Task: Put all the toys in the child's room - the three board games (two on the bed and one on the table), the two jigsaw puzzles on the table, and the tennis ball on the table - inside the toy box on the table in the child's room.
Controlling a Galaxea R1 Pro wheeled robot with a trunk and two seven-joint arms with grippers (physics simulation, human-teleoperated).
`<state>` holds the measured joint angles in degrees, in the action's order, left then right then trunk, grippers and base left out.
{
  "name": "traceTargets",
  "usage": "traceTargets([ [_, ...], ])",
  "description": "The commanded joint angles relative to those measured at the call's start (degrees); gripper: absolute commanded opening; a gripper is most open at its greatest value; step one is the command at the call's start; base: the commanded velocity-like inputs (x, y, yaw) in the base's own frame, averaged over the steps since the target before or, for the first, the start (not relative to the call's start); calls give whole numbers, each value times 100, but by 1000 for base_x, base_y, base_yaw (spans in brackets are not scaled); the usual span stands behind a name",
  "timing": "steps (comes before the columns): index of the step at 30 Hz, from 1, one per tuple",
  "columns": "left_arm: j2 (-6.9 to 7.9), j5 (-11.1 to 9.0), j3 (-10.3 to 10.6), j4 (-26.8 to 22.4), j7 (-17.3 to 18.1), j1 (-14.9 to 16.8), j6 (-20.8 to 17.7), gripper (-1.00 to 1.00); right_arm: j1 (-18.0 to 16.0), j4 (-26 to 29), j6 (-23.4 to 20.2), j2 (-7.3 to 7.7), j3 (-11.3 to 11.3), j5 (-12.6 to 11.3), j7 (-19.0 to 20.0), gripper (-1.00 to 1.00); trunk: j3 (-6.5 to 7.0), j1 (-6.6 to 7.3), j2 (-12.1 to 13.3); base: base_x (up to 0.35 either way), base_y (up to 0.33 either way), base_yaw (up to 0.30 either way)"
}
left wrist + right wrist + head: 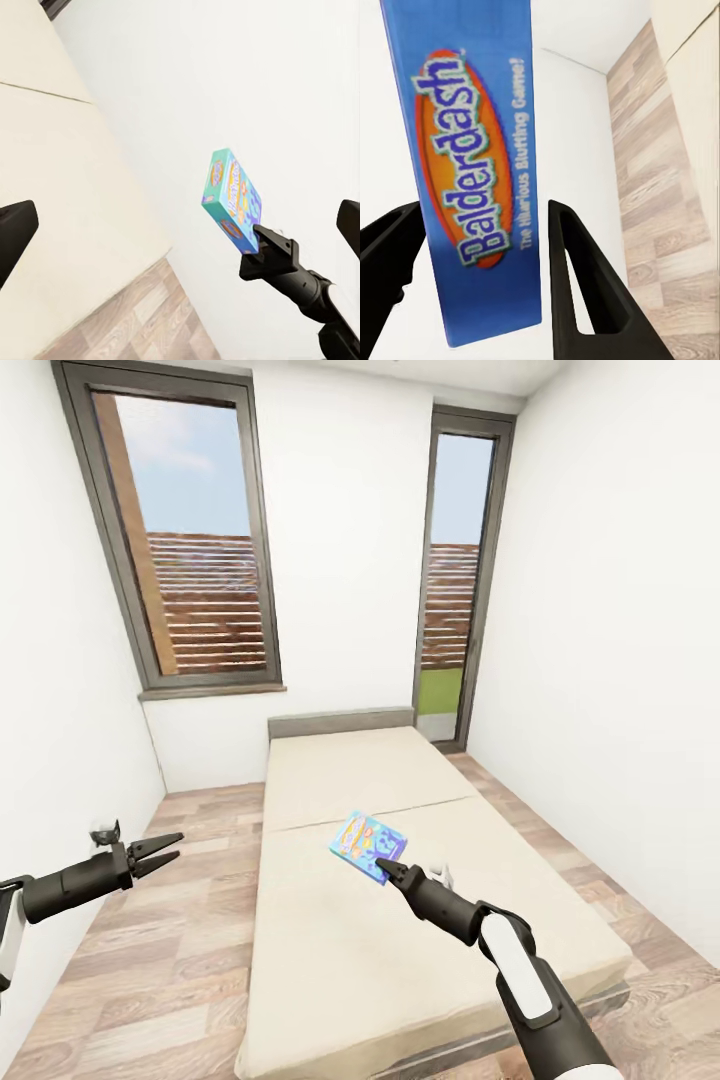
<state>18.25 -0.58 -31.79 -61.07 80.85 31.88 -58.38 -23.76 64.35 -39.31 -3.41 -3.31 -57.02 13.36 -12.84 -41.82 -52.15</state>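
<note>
My right gripper is shut on a light-blue board game with an orange logo, gripping it by one corner. The box hangs tilted a little above the middle of the beige bed. In the right wrist view the box reads "Balderdash" and stands between the two black fingers. The left wrist view shows the same box in front of the white wall, with the right gripper under it. My left gripper is open with nothing in it, out over the wood floor left of the bed.
The bed runs lengthwise from the far wall toward me. Strips of wood-plank floor lie on both sides of it. White walls close in left and right. A large window and a narrow glazed door are in the far wall.
</note>
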Motion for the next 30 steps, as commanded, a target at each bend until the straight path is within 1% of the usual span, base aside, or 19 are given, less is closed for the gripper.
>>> traceTargets([
  [1, -4, -4, 14, -2, 11, 2, -60, 100, -6, -1, -24, -2, 6, -14, 14, -100, 11, 22, 36, 0, 0, -280],
  [2, -8, -4, 58, -2, 7, 2, -60, 100, -6, -1, -24, -2, 6, -15, 14, -100, 29, 44, 76, 0, 0, -280],
  [7, -14, 6, 477, -2, 9, 2, -66, 100, -6, -1, -29, 7, 14, -19, 17, -100, 118, 154, 276, 0, 0, -280],
  [9, -11, 8, 567, -2, 9, 2, -73, 100, -6, -1, -31, 66, 17, -24, 17, -100, 154, 198, 357, 0, 0, -280],
  [14, 8, 1, 613, 23, 11, 2, -77, 100, -6, -1, -28, 170, 15, -51, 17, -100, 244, 307, 557, 0, 0, -280],
  [25, 22, 3, 595, 49, 18, 9, -85, 100, -7, -6, -28, 198, 21, -58, 22, -100, 441, 549, 998, 0, 0, -279],
  [30, 12, -10, 621, 51, 14, 11, -104, 100, -14, -4, -40, 247, 147, -71, 26, -100, 531, 659, 1199, 0, 0, -279],
])
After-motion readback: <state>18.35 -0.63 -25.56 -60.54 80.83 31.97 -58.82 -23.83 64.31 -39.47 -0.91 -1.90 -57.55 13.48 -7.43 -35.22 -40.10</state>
